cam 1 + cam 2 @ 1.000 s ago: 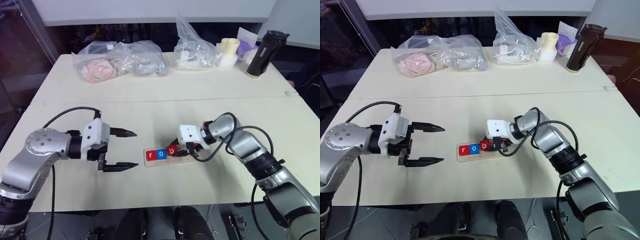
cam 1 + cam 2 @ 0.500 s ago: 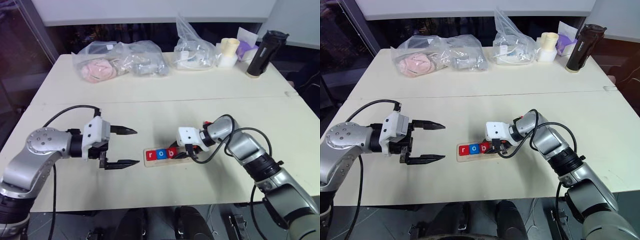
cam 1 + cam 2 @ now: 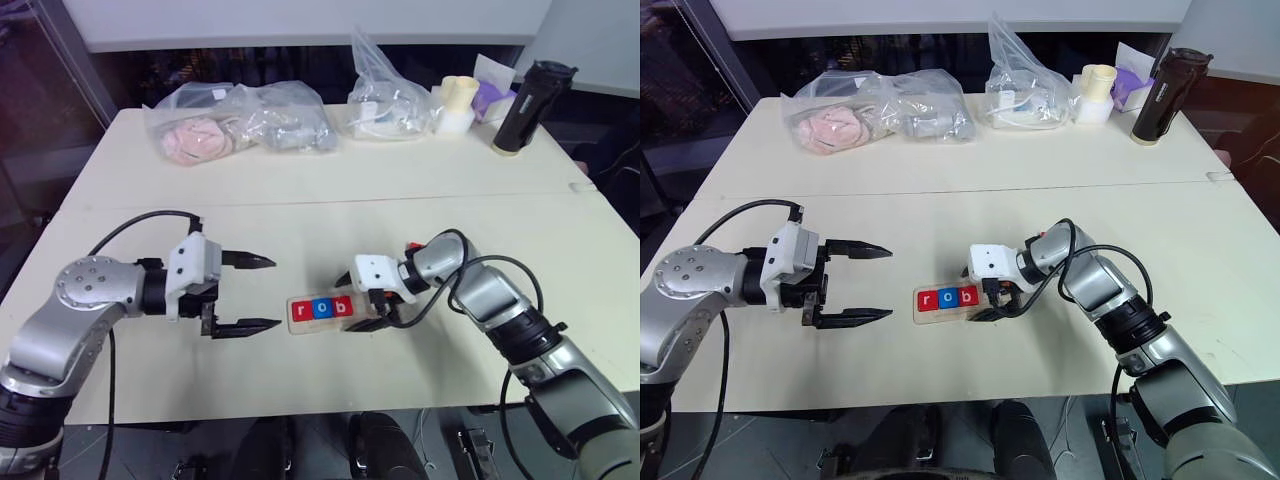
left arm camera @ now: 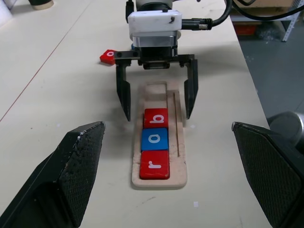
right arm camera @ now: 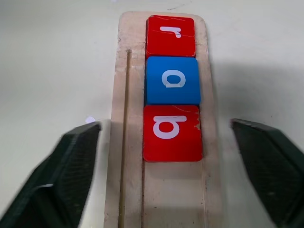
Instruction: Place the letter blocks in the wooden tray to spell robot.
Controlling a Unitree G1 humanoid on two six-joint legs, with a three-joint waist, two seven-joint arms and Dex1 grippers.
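The wooden tray [image 3: 372,318] lies on the table between my two grippers. In its groove a red r block [image 4: 154,165], a blue o block [image 4: 154,139] and a red b block [image 4: 156,117] sit side by side. My right gripper [image 3: 355,302] is open, its fingers [image 4: 124,95] straddling the tray on either side of the b block without touching it. One more red letter block [image 4: 109,56] lies on the table beside the right wrist. Left of the tray, my left gripper [image 3: 272,294] hovers open with nothing in it, pointing at the tray.
Clear plastic bags [image 3: 240,120] with soft items lie along the table's far side, and another bag [image 3: 390,100] lies to their right. A cream cup [image 3: 458,105] and a black bottle [image 3: 525,105] stand at the far right corner.
My right gripper has opened and let go of the red b block, which now lies in the tray beside the o. The left arm has kept still.
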